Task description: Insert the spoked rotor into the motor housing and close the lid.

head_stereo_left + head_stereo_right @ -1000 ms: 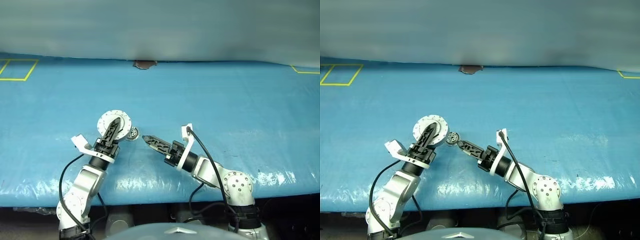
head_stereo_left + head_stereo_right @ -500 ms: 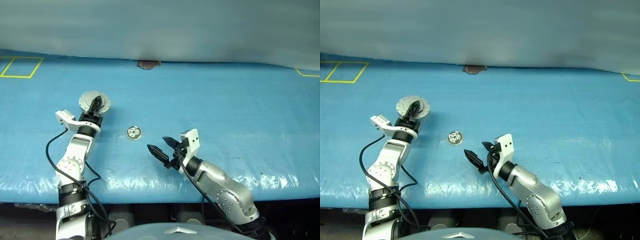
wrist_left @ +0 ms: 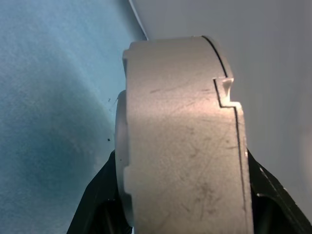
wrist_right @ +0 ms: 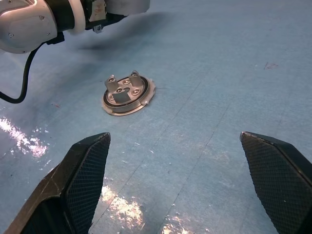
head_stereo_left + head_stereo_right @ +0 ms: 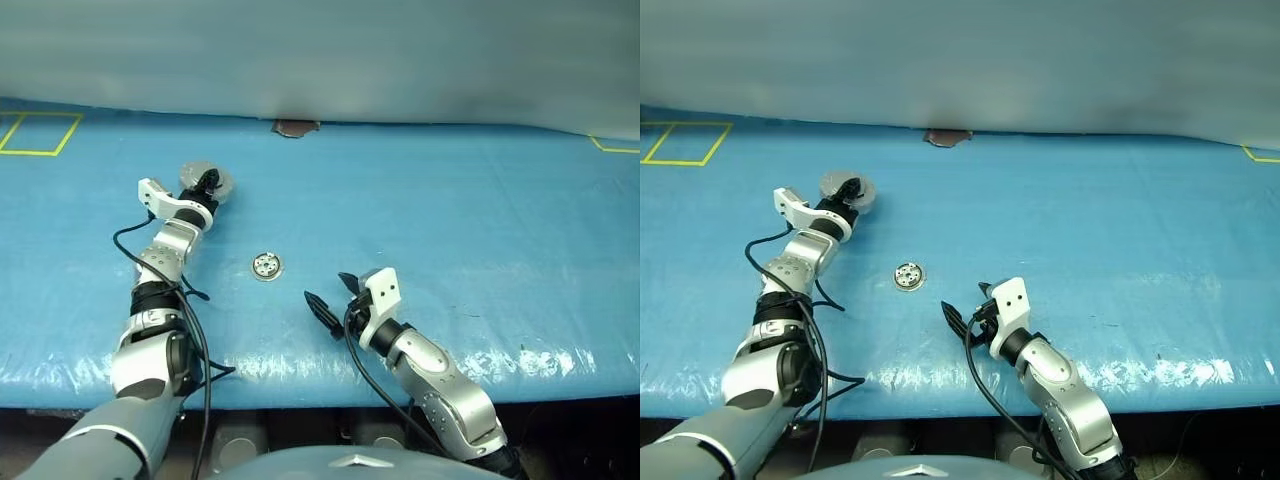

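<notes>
Item: motor housing [image 3: 183,141], lid shut against it, clamped edge-on between the left gripper's [image 5: 207,183] fingers and carried toward the far-left part of the blue table [image 5: 480,210]. Right gripper [image 4: 183,180]: spread wide, empty, near the front edge. Small silver disc [image 5: 266,267]: lying between them. Risk: the narrow rim hold could slip and drop the assembly. The left wrist view alone shows the lid seam; the head views place everything on the table.
</notes>
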`<move>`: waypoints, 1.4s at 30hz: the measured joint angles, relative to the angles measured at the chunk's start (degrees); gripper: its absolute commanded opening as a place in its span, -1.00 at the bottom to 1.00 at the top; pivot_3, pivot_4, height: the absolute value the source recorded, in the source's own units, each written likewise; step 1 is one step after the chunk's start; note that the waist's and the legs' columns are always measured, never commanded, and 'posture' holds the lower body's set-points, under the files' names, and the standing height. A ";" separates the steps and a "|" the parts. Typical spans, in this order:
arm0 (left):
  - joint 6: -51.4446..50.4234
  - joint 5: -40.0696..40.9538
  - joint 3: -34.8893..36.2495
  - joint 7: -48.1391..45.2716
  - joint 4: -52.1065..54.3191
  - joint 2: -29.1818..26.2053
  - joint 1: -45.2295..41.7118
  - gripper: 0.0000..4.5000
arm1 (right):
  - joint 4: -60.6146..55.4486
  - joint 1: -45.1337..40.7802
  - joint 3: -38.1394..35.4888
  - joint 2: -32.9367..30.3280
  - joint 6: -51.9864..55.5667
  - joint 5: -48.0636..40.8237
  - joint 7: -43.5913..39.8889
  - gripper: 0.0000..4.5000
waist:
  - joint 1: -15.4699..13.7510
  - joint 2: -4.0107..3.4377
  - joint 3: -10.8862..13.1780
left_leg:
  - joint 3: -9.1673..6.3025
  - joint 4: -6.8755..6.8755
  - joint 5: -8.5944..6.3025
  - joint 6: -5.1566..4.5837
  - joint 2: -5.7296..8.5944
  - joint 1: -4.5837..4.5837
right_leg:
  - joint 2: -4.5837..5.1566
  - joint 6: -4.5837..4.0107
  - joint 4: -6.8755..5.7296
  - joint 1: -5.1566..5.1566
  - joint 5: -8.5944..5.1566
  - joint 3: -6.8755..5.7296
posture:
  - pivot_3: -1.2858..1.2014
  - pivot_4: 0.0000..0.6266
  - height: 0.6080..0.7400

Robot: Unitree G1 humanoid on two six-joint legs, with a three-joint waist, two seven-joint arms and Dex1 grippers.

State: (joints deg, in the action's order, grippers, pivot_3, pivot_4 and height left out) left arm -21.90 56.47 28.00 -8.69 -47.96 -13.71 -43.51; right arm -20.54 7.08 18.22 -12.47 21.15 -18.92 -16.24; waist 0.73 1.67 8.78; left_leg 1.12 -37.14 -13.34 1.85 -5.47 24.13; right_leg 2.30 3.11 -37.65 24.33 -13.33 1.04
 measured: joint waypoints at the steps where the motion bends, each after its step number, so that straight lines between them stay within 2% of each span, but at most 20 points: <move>1: -0.02 -1.04 0.07 0.02 -1.41 -0.04 -0.31 -0.07 | 0.02 0.00 -0.12 0.13 0.00 0.34 -0.03 1.00 | 0.00 0.02 0.01 | 0.00 0.01 0.00 0.00 0.00 0.00 | 0.00 0.00 0.00 0.00 0.00 0.00 | 0.03 -0.52 1.00; 2: -0.09 -2.02 0.16 -0.08 -2.40 -0.03 -0.37 -0.07 | 0.02 0.00 -0.18 0.27 0.00 0.53 -0.05 1.00 | 0.02 0.04 0.03 | 0.00 0.01 0.00 0.01 0.00 0.00 | 0.00 0.00 0.00 0.01 0.00 0.00 | 0.03 -0.52 1.00; 9: -1.67 -5.14 1.19 -1.46 -3.37 -0.62 -1.63 0.95 | 0.04 0.13 0.01 1.07 0.34 2.41 -0.39 1.00 | 0.15 0.08 0.04 | 0.01 0.00 0.04 0.08 -0.01 -0.41 | 0.01 0.00 -0.09 -0.35 -0.01 0.01 | 0.03 -0.52 1.00; 10: -2.06 -5.36 1.28 -1.40 -2.95 -0.71 -1.53 0.98 | 0.05 0.14 0.04 1.11 0.45 2.71 -0.56 1.00 | 0.30 0.08 0.04 | 0.00 0.01 0.04 0.08 -0.01 -0.57 | 0.01 -0.02 -0.08 -0.50 -0.02 0.01 | 0.03 -0.52 1.00; 12: -3.29 -5.88 1.59 -1.10 -1.02 -1.22 -0.34 0.98 | 0.07 0.21 0.11 1.15 0.57 3.03 -0.93 1.00 | 0.90 0.07 0.04 | 0.01 0.02 0.04 0.08 -0.02 -0.65 | 0.01 -0.02 -0.10 -0.55 -0.03 0.02 | 0.03 -0.52 1.00; 19: -14.99 -5.53 2.40 0.40 16.73 -4.96 12.33 0.98 | 0.66 0.25 0.36 1.24 0.72 3.80 -1.82 1.00 | 2.97 -0.01 -0.03 | 0.08 0.16 0.04 0.09 -0.07 -0.95 | -0.02 -0.07 -0.20 -0.70 -0.05 0.13 | 0.03 -0.52 1.00; 26: -28.41 -3.18 2.40 -0.59 34.44 -10.91 27.47 0.98 | 2.08 -0.39 0.33 1.22 1.07 4.03 -3.64 1.00 | 2.97 -0.37 -0.32 | 0.20 0.22 0.02 0.12 -0.07 -1.39 | 0.00 -0.27 -0.27 -0.94 -0.39 0.26 | 0.03 -0.52 1.00; 30: -29.83 -4.87 -0.19 -3.37 41.25 -14.57 34.43 0.98 | 2.21 -0.87 0.34 1.18 1.71 4.07 -4.55 1.00 | 2.96 -0.53 -0.45 | 0.20 0.22 0.01 0.13 -0.04 -1.55 | -0.02 -0.29 -0.31 -0.94 -0.43 0.37 | 0.03 -0.52 1.00; 34: -23.25 -12.24 -5.89 -9.65 50.13 -16.97 43.47 0.98 | 2.26 -1.05 0.26 1.14 1.54 4.36 -5.13 1.00 | 2.83 -0.77 -0.59 | 0.31 0.25 -0.04 0.22 -0.02 -1.54 | 0.00 -0.31 -0.26 -0.84 -0.43 0.48 | 0.03 -0.52 1.00; 39: -2.11 -28.48 -14.63 -14.03 56.62 -15.56 54.06 0.98 | 2.45 0.38 -0.99 0.56 -4.14 5.77 -5.58 1.00 | 1.99 -0.73 -0.58 | 0.46 0.33 -0.10 0.31 -0.02 -1.35 | 0.01 -0.48 -0.14 -0.66 -0.35 0.63 | 0.03 -0.52 1.00; 42: 8.70 -36.64 -18.64 -14.04 57.91 -13.21 56.92 0.98 | 3.89 0.62 -1.83 -0.88 -8.77 7.90 -5.88 1.00 | 0.76 -0.44 -0.44 | 0.48 0.28 -0.11 0.32 -0.03 -1.19 | -0.01 -0.48 -0.13 -0.52 -0.34 0.63 | 0.03 -0.52 1.00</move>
State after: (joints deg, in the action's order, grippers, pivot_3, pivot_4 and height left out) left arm -13.20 19.84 9.36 -22.73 9.95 -26.92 13.41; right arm -16.65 7.70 16.40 -13.36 12.38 -11.02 -22.13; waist 1.48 1.23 8.34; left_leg 1.60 -36.86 -13.45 2.16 -5.50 22.94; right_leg 2.29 2.63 -37.79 23.82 -13.67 1.67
